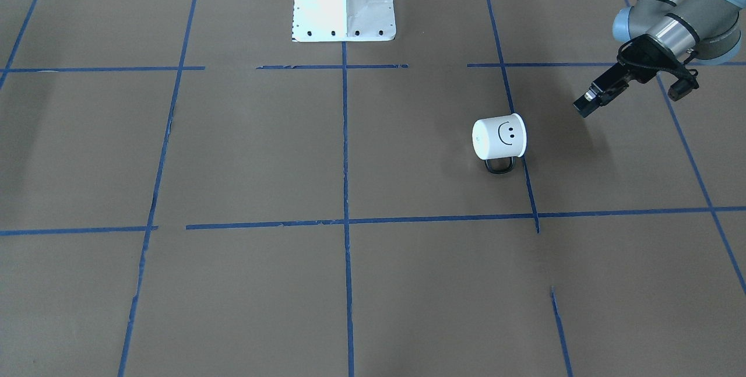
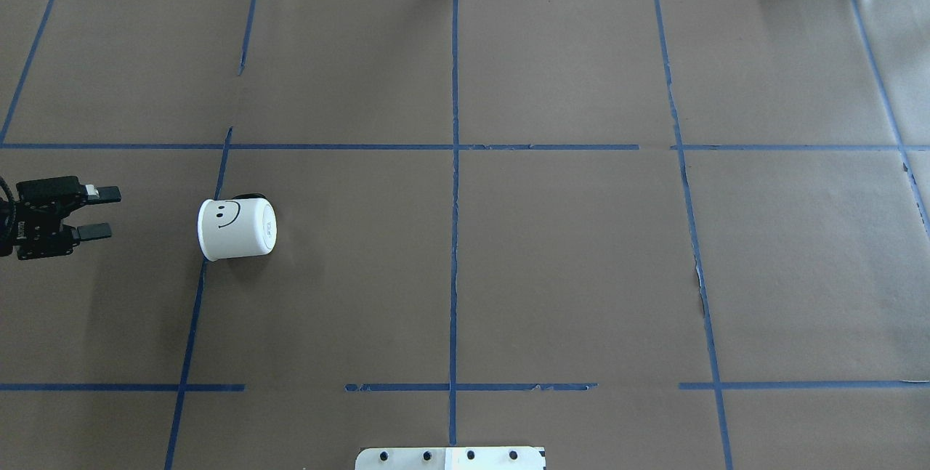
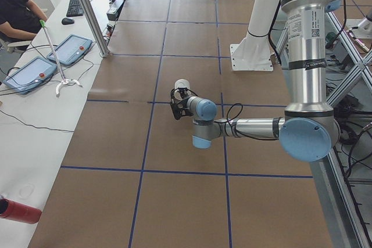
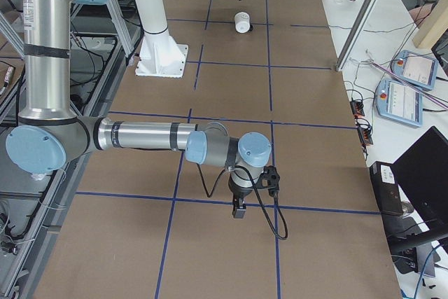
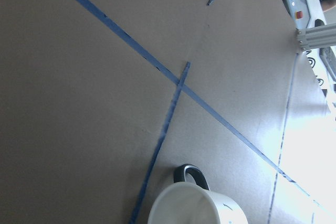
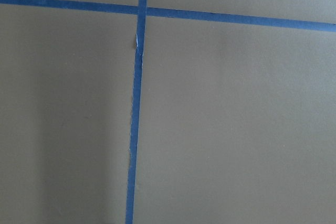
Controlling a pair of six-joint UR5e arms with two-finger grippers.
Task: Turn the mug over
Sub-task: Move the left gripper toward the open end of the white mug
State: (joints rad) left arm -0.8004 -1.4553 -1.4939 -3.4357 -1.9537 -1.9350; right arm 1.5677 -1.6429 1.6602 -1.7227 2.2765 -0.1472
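The mug [image 2: 238, 229] lies on its side on the table [image 2: 567, 274], with its mouth toward the left gripper [image 2: 102, 213] and its handle [image 1: 500, 165] on the side away from the robot. The likely trouble is that the mug is round and free — a finger nudging the flared rim could roll it off, or pinch only thin wall and slip. The left gripper hovers a little apart from the mug's mouth, fingers spread and aimed at it. Well away from the mug, the right gripper [image 4: 238, 209] points down at the table — its fingers stand wide open.
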